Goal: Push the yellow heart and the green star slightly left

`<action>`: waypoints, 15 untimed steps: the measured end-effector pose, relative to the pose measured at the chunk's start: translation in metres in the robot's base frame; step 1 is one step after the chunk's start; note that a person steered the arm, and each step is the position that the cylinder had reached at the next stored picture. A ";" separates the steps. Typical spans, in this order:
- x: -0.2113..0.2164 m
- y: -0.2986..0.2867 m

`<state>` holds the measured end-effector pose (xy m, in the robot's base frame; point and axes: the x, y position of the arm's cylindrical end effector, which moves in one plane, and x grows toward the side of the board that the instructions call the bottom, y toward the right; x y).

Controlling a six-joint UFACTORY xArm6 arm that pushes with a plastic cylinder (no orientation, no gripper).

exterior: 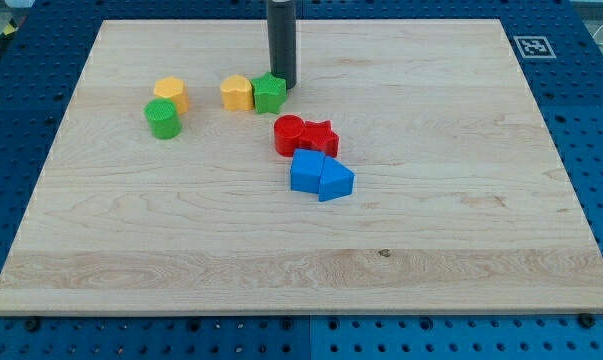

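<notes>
The yellow heart (237, 92) lies on the wooden board in the upper middle of the view. The green star (269, 93) sits right against its right side, touching it. My tip (282, 86) stands upright at the green star's upper right edge, touching or nearly touching it. The rod runs straight up out of the view's top.
A yellow block (170, 93) and a green cylinder (163, 118) sit together to the left. A red cylinder (289, 134) and red star (320, 137) lie below the green star. A blue cube (306, 171) and blue wedge-like block (335, 181) lie below them. The board (431, 200) rests on a blue pegboard.
</notes>
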<state>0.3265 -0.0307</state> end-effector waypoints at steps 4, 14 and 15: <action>-0.007 0.040; 0.024 -0.047; 0.016 -0.025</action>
<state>0.3427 -0.0558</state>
